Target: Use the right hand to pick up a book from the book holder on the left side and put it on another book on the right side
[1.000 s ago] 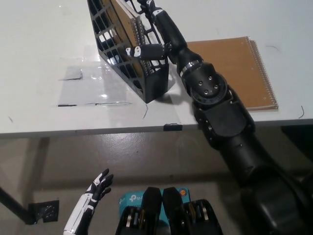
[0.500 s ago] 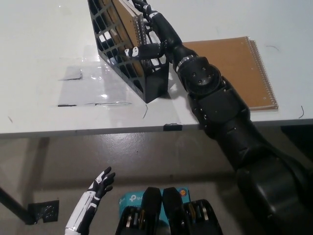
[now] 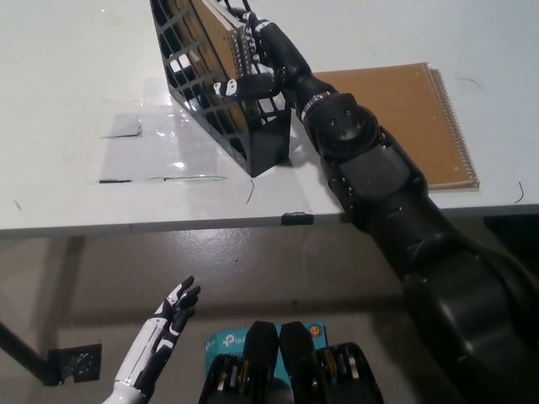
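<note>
**Where to grip the notebook in the holder**

Although the right hand is already at the black mesh book holder, its fingers curl around the spiral-bound edge of the brown book standing inside, with one finger lying across the holder's open end; I judge the hand closed on the book, though the contact on the far side is hidden

That book stands tilted in the holder on the white table, at the upper left of the head view, and only its cardboard cover and wire spine show above the mesh wall. Its destination, a second brown notebook lying flat on the right of the table, is partly covered by the black forearm

By its look the book is light, a thin spiral pad with a card cover. It should be stiff enough to hold its shape when gripped by one edge, yet the cover may flex and the loose pages may fan if it is held only at a corner. The wire spine gives ridges for the fingers to bite on, so it is the better hold than the smooth cover, which could slip. The holder looks light too and may drag along if the book catches on its mesh as it comes up and out

The white left hand rests low at the lower left, below the table edge, fingers spread and holding nothing
</note>
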